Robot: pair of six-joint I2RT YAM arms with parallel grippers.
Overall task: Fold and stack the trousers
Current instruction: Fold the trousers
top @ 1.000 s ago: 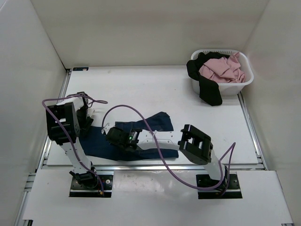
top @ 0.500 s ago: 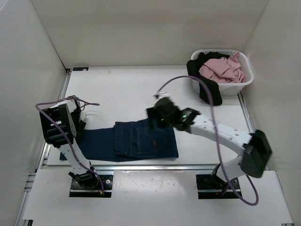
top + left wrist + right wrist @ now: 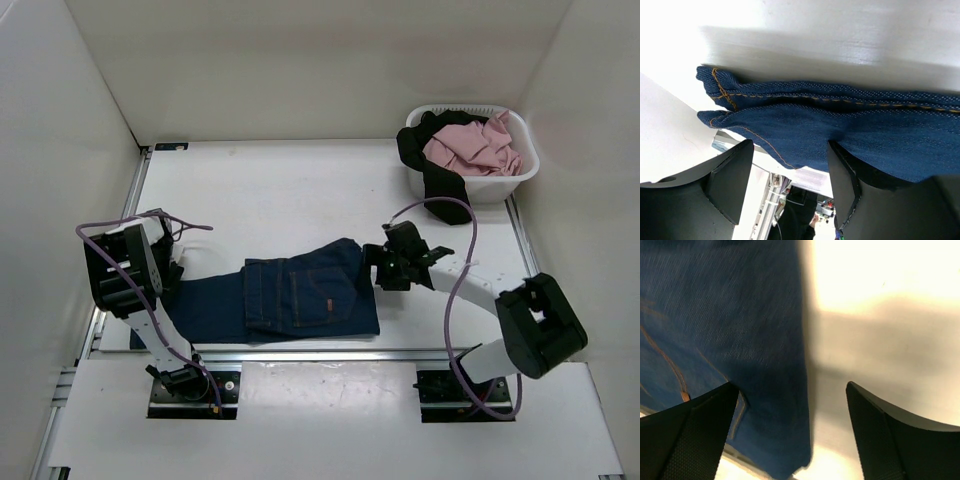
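Since half a second ago my right arm has drawn back from above the jeans (image 3: 300, 295) and dropped toward the near right. My right fingers (image 3: 700, 430) now sit low, just beside the garment's right edge. They are spread wide. In the right wrist view the dark denim edge lies across the left part of the gap and bare desk (image 3: 280, 190) shows on the right.

The jeans lie flat along the near edge of the desk. The waist part is folded over the legs, with orange stitching and a small tan patch (image 3: 327, 303) facing up. The legs run left toward my left arm.

My left fingers (image 3: 732, 175) stand apart at that left end. Two stacked layers of hemmed denim run across just beyond their tips. The cloth seems to brush the right-hand finger, though the close view does not make this sure.

At the far right corner a white laundry basket (image 3: 522, 176) holds a pink cloth (image 3: 470, 145). A black garment (image 3: 442, 190) hangs over its front rim onto the desk, well apart from the jeans.
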